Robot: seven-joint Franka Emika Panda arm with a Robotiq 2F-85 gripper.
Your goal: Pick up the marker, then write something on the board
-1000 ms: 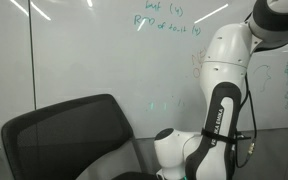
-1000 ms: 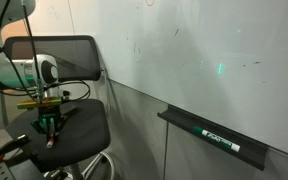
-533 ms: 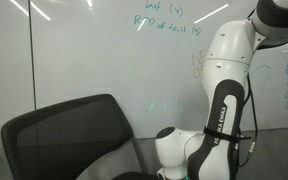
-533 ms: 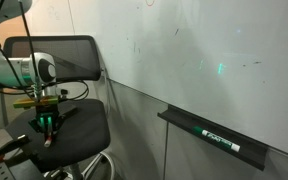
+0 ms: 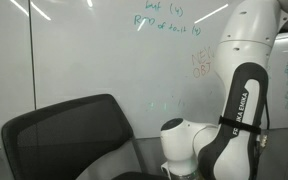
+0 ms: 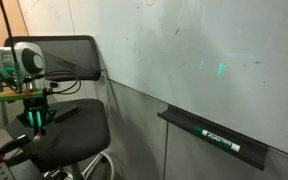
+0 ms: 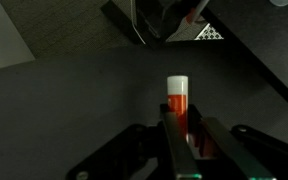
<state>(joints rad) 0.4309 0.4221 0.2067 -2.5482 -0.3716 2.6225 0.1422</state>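
One orange marker (image 7: 177, 98) is clamped in my gripper (image 7: 195, 140), white cap pointing away, just above the black chair (image 6: 79, 130) seat. The board (image 6: 184, 50) is well apart from the gripper, chair back standing before it. A dark ledge (image 6: 189, 122) at its lower edge carries a pen.

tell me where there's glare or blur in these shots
In an exterior view the board mirrors bright light streaks; in an exterior view a green glint sits on it; the wrist view is dim, only the marker bright, the pincer dark and soft.
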